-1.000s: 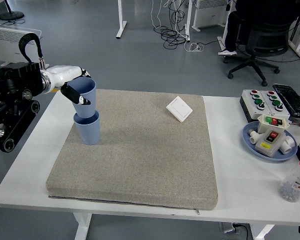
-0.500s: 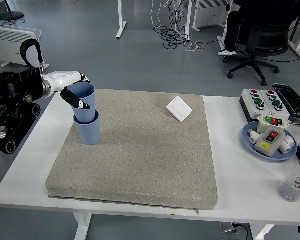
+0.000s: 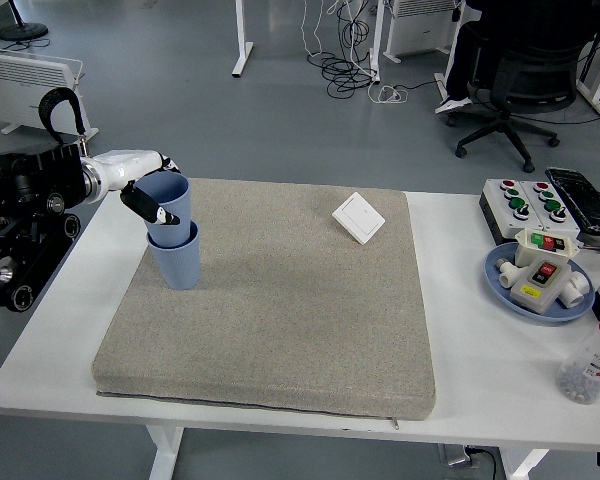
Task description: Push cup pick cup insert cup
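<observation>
Bench (image 3: pixel 60 330): white, carrying a grey mat (image 3: pixel 280 310) that covers most of its middle, likely as a soft, non-slip working surface.
Lower cup (image 3: pixel 177 260): blue, upright on the mat near the bench's left edge; it serves as the receiver.
Upper cup (image 3: pixel 166 208): blue, seated partway into the lower cup and leaning a little toward the left edge, so the insert step appears nearly done but not fully settled.
Left robot hand (image 3: pixel 145 196): its fingers are closed around the outside of the upper cup just below the rim, gripping it from the left so the cup's base stays free to slide down into the other.
Right robot hand: not visible.
Right edge: a blue plate (image 3: pixel 502 275) with switch parts, a button box (image 3: pixel 520 205) and a bottle (image 3: pixel 592 362) sit well apart from the cups, out of the working zone.
White switch plate (image 3: pixel 359 217): lies on the mat toward the far edge, untouched.
</observation>
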Controlling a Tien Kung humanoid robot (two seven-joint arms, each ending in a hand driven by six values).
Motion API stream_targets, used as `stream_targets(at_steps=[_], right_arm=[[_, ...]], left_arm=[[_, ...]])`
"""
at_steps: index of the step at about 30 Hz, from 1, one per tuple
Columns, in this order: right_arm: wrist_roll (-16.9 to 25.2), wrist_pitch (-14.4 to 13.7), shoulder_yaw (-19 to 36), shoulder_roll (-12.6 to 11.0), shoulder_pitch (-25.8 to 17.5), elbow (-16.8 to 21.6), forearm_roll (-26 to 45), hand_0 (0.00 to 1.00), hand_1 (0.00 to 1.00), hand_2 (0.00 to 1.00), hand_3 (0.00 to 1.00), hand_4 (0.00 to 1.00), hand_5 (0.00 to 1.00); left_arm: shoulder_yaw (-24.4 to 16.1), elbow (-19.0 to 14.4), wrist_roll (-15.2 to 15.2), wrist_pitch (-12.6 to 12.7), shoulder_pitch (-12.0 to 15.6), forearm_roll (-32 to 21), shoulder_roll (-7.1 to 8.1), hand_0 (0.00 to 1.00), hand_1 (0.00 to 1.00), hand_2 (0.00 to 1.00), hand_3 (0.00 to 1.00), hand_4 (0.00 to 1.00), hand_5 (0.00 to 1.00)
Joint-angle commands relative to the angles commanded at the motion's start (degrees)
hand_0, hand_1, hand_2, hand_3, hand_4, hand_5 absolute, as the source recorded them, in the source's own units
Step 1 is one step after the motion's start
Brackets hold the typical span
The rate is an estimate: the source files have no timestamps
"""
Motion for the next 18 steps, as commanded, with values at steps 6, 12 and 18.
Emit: stream_targets(at_steps=[6, 12, 18], right_arm=[[0.00, 0.00, 0.00, 0.00, 0.06, 0.00, -0.03, 0.692, 0.598, 0.619, 0.548, 0.109, 0.470], [0.03, 0.00, 0.06, 0.01, 0.13, 0.00, -0.10, 0.691, 0.600, 0.619, 0.548, 0.109, 0.470], [0.07, -0.02, 0.17, 0.02, 0.21, 0.00, -0.17, 0.692, 0.598, 0.619, 0.548, 0.109, 0.469]], left_arm=[[-0.06, 0.47, -0.19, -0.35, 0.00, 0.48, 0.00, 0.753, 0.831, 0.945, 0.850, 0.950, 0.529], [-0.15, 0.80, -0.43, -0.21, 0.06, 0.31, 0.01, 0.808, 0.871, 0.998, 0.917, 0.989, 0.568], [-0.24, 0.91, -0.57, 0.45, 0.25, 0.15, 0.01, 0.824, 0.886, 0.998, 0.936, 0.998, 0.597]])
